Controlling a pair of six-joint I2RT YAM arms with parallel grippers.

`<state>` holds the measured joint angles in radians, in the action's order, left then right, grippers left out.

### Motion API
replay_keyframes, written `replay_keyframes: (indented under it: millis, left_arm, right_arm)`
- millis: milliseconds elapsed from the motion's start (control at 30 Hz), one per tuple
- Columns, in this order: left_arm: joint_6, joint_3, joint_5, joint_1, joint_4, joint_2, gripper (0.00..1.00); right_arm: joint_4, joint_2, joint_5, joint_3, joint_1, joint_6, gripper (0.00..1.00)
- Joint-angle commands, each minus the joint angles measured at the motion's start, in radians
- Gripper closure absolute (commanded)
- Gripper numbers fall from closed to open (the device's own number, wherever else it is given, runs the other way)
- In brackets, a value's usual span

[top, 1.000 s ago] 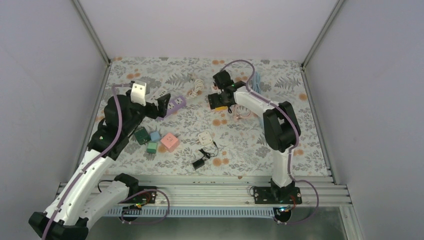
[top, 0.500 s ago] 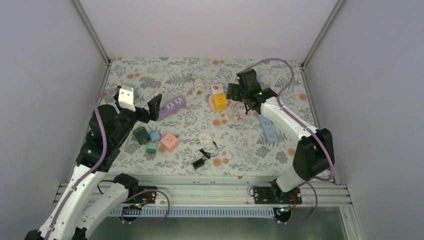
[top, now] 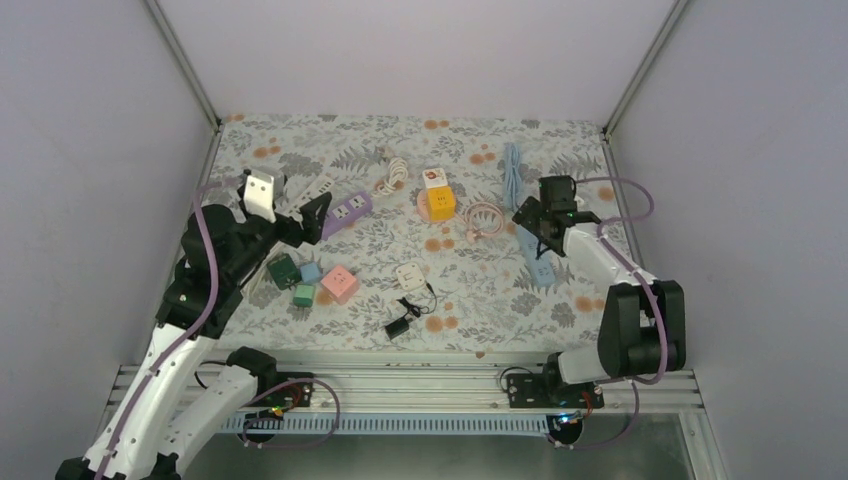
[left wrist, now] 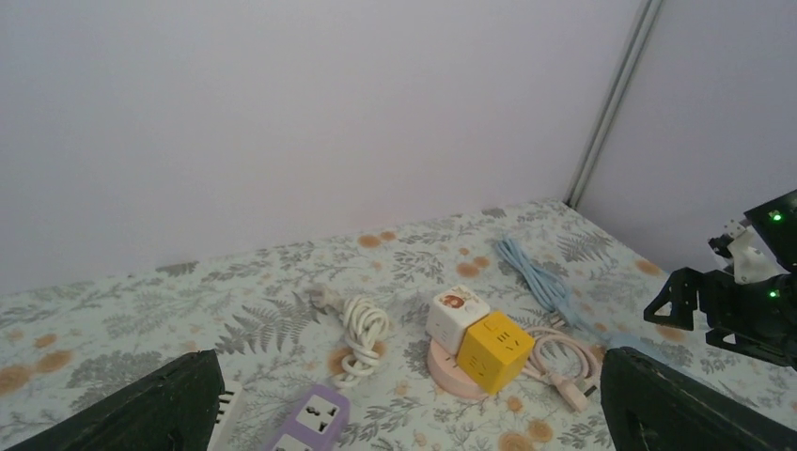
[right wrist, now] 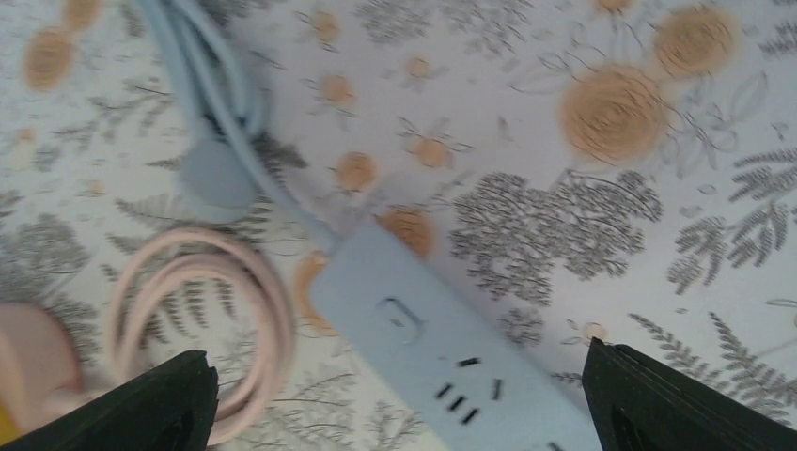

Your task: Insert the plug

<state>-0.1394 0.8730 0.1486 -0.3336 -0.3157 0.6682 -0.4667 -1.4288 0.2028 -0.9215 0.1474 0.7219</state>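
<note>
— What lies nearest?
— The aluminium rail (top: 420, 385), then the floral table cover (top: 480, 300) (grey walls (top: 400, 50) close three sides). A black adapter (top: 398, 326) comes first, then a green cube (top: 408, 275) and a pink cube (top: 339, 284).
— And the grippers?
— The left gripper (top: 308, 216) hangs wide open and empty beside the purple strip (top: 347, 209). The right gripper (top: 535, 222) gapes empty above the blue strip (top: 538, 262).
— The plug?
— The pink plug (left wrist: 571, 392) lies loose by its coiled pink cord (top: 483, 218), between the yellow cube (top: 441, 202) and the blue strip. A white cord (top: 392, 178) lies farther back.
</note>
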Motion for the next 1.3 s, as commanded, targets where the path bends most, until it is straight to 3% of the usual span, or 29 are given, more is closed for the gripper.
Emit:
replay_keyframes:
  millis: [0,233,400,667,900,1267]
  left_arm:
    - [-0.007,-0.034,0.059,0.008,0.037,0.01,0.0]
    - [-0.132,-0.054,0.062,0.007,0.062,0.071,0.0]
    - [-0.218,-0.011,0.112,0.006,0.016,0.171,0.01]
    - [-0.384,-0.095,-0.081,0.006,-0.037,0.263,0.01]
    - [-0.43,-0.148,-0.062,0.007,0.006,0.351,0.01]
    - [-0.433,-0.155,-0.115,-0.02,-0.095,0.478,0.13]
  right_arm:
    - [0.059,-0.012,-0.082,0.055,-0.054,-0.032,0.0]
    - [0.106,-0.07,-0.112,0.121,-0.119,-0.07,0.01]
    - [0.165,-0.085,-0.214,0.169,-0.116,-0.093,0.05]
    - [0.192,0.014,-0.3,0.244,-0.029,-0.058,0.07]
    - [0.235,0.012,-0.41,0.245,0.045,-0.035,0.07]
    - [0.163,0.186,-0.116,0.229,0.085,-0.165,0.09]
